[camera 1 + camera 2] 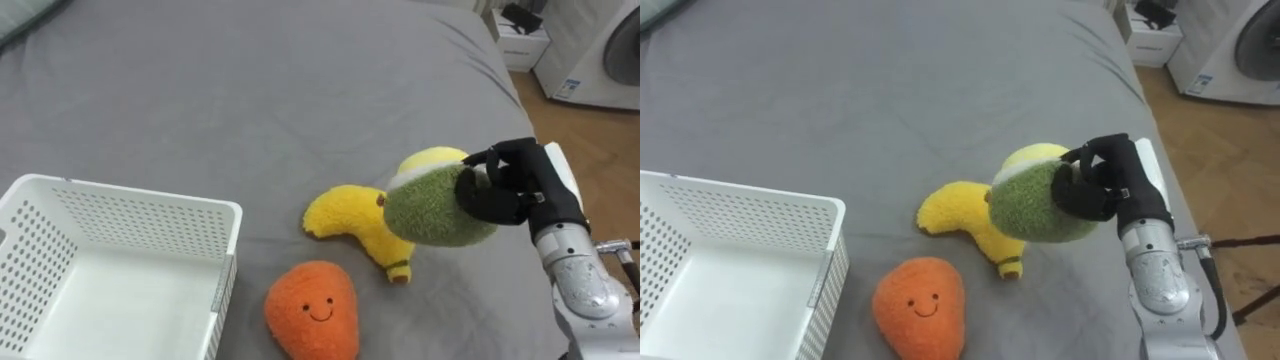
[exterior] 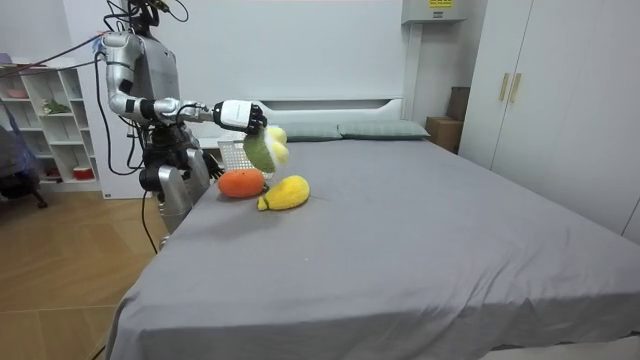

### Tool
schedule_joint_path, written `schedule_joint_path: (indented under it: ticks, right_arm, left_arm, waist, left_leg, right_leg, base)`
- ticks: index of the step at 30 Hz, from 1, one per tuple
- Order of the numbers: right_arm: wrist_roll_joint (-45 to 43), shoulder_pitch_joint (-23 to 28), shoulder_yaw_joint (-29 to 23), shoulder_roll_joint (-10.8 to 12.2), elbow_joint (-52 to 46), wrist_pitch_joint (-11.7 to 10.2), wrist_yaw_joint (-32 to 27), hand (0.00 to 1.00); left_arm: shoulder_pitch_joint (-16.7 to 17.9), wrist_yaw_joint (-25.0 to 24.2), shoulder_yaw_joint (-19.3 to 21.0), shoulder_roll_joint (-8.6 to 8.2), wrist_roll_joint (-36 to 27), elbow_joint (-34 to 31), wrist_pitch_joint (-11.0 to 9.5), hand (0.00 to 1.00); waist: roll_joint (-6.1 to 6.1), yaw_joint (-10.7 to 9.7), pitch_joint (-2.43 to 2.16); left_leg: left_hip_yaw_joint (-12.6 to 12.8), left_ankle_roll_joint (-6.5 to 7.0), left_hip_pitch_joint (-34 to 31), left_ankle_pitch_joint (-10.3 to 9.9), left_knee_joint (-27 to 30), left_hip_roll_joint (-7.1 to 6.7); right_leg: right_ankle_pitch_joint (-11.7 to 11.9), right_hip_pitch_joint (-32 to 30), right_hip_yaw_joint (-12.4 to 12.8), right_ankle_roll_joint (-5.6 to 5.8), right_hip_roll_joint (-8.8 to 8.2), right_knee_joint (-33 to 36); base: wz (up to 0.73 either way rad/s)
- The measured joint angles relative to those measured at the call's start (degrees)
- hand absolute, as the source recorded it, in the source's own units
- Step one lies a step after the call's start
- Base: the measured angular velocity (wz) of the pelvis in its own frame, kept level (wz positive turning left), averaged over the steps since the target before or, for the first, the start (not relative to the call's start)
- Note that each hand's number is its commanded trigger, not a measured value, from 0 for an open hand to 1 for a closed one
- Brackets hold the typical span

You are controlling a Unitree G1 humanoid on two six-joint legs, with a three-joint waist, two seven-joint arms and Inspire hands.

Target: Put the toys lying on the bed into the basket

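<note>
Left eye view, held toy: a green plush toy (image 1: 435, 207) with a pale yellow part at its far side, held by the right hand (image 1: 510, 185).
Hand state: the dark fingers are curled round the toy's right end in a firm grasp.
Toy position: in the room view it hangs clear of the bed (image 2: 420, 230), above the other toys.
Nearest toy: a yellow banana plush (image 1: 350, 220) lies on the grey cover. In the eye views the held toy overlaps its right end.
Second toy: an orange plush with a smiling face (image 1: 312, 308) lies near the banana, on the robot's side of it.
Container: a white perforated basket (image 1: 130, 190) stands on the bed to the robot's left, beside the orange plush.
Path to basket: the banana and the orange plush lie between the held toy and the basket.
Robot: stands at the side of the bed, at the room view's left, right arm stretched out over it.
Surroundings: wooden floor past the bed's right edge, with a white appliance with a round door (image 1: 600, 50).
</note>
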Motion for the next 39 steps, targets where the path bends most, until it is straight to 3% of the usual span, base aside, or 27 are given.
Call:
schedule_joint_path:
  ticks: [8,19,22,26,32,37,39]
  right_arm:
    - [0.28,-5.36,0.91,-0.86,-2.53,0.13,0.76,1.00]
    - [-0.06,-6.94,8.07,-0.88,-7.38,0.40,2.13,1.00]
    - [-1.84,-9.13,9.42,-0.89,-7.38,0.43,3.33,1.00]
    - [-1.80,-9.99,11.50,-0.77,-7.38,0.45,3.81,1.00]
    - [-2.34,-12.32,15.22,-0.78,-7.33,1.91,5.35,1.00]
    - [-4.05,-14.18,18.67,-0.08,-7.33,2.78,7.39,1.00]
    - [-5.80,-14.52,19.17,1.77,-7.32,3.11,8.21,1.00]
  left_arm:
    - [-1.03,-1.20,-0.42,0.32,0.05,0.03,-0.31,0.00]
    - [-2.60,-1.25,-1.51,0.33,1.26,-0.35,-0.53,0.00]
    - [-2.59,-1.30,-1.50,0.50,2.62,-0.55,-0.74,0.00]
    - [-2.97,-1.41,-1.50,0.54,2.52,-1.02,-1.11,0.00]
    - [-4.13,-1.55,-1.55,0.32,2.65,-1.07,-1.21,0.00]
    - [-4.24,-1.54,-1.37,0.44,2.61,-0.93,0.66,0.00]
    - [-4.06,-1.51,-1.36,0.56,2.61,-0.86,1.37,0.00]
  waist:
    - [-0.21,0.67,0.10]
    - [-0.98,4.81,0.30]
    - [-1.53,5.54,0.30]
    - [-2.36,8.01,0.21]
    - [-2.68,9.58,0.30]
    - [-2.84,11.31,0.58]
    - [-3.17,11.47,0.77]
  left_leg:
    - [-2.09,0.11,-0.27,0.07,0.11,-0.39]
    - [-3.12,0.28,-1.01,0.28,0.21,-0.41]
    - [-3.41,0.29,-1.39,0.29,0.38,-0.52]
    - [-3.60,0.30,-1.52,0.28,0.26,-0.61]
    - [-5.77,0.33,-2.33,0.30,0.14,-1.23]
    - [-6.31,0.31,-2.45,0.34,0.26,-1.21]
    - [-7.12,0.34,-3.17,0.34,0.47,-1.20]
  right_leg:
    - [-0.15,0.44,-1.64,0.18,-0.36,-0.32]
    - [-0.16,0.46,-3.20,0.21,-0.70,-0.24]
    - [-0.29,0.63,-3.78,0.33,-0.82,-0.35]
    - [-0.29,0.80,-4.06,0.36,-0.84,-0.83]
    - [-0.28,0.76,-5.44,0.38,-0.95,-0.95]
    - [-0.26,0.76,-6.23,0.40,-1.05,-0.90]
    - [-0.25,0.47,-6.88,0.42,-1.19,-0.81]
  base:
    - [0.11]
    - [0.05]
    - [0.08]
    - [0.05]
    - [0.12]
    - [0.07]
    - [0.15]
